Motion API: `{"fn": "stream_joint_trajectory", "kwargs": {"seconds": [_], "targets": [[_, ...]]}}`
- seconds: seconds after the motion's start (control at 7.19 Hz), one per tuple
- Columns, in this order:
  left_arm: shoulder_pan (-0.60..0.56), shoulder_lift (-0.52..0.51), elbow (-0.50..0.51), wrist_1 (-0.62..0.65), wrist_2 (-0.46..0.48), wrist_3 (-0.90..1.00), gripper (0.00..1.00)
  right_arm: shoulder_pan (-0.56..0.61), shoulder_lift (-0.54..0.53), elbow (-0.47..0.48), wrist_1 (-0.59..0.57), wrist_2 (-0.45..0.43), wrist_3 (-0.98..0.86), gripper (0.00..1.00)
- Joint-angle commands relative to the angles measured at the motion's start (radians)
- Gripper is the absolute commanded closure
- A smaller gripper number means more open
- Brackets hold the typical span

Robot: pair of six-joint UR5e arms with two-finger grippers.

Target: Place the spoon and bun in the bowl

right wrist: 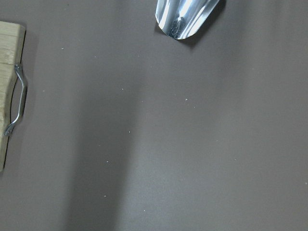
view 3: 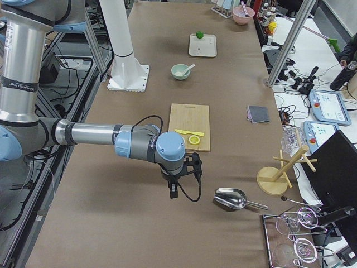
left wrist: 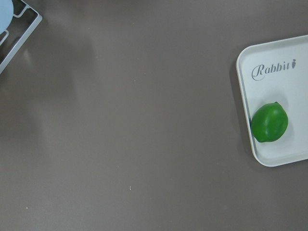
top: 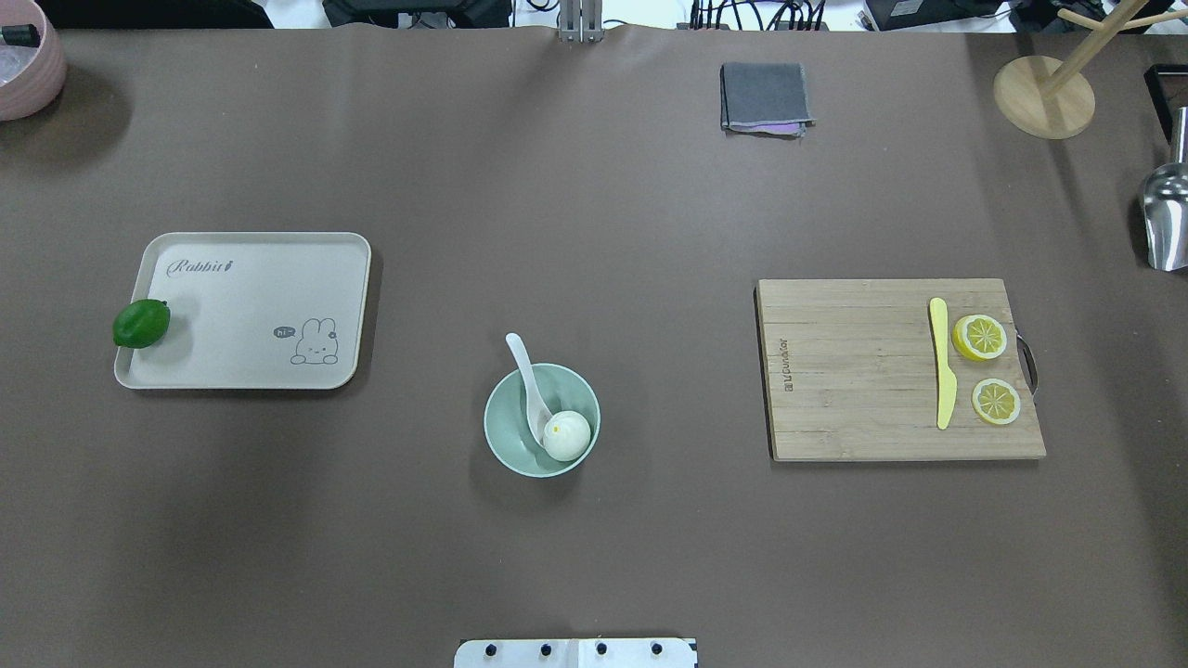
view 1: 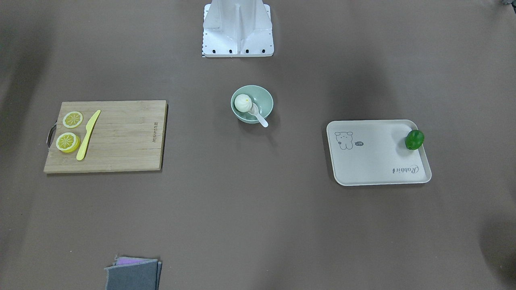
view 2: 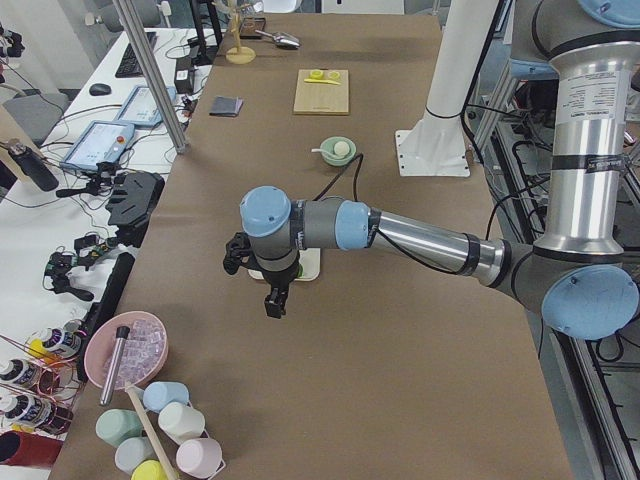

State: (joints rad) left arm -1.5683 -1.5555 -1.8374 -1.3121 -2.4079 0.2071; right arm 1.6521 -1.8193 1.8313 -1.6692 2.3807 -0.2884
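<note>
Overhead exterior shows the bun (top: 566, 435) resting in the bowl (top: 510, 451), the spoon (top: 522, 358) beside it with its handle propped over the rim, so the task looks done; left hand (view 2: 272, 303) and right hand (view 3: 173, 191) hang clear, open or closed I cannot tell.

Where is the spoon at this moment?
In the overhead view the spoon lies in the bowl near the table's middle, its scoop beside the bun and its handle leaning out over the far rim.

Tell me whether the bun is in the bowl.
In. The bun rests inside the bowl beside the spoon, whose handle overhangs the rim.
</note>
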Motion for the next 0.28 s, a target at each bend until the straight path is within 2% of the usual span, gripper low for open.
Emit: {"fn": "stream_joint_trajectory", "kwargs": {"seconds": [0.0, 0.14], "targets": [[-0.001, 0.0, -0.003, -0.001, 0.001, 0.0, 0.01, 0.0, 0.0, 0.0, 0.015, 0.0, 0.0, 0.0], [-0.001, 0.0, -0.002, -0.001, 0.001, 0.0, 0.01, 0.0, -0.009, 0.0, 0.044, 0.0, 0.0, 0.0]]}}
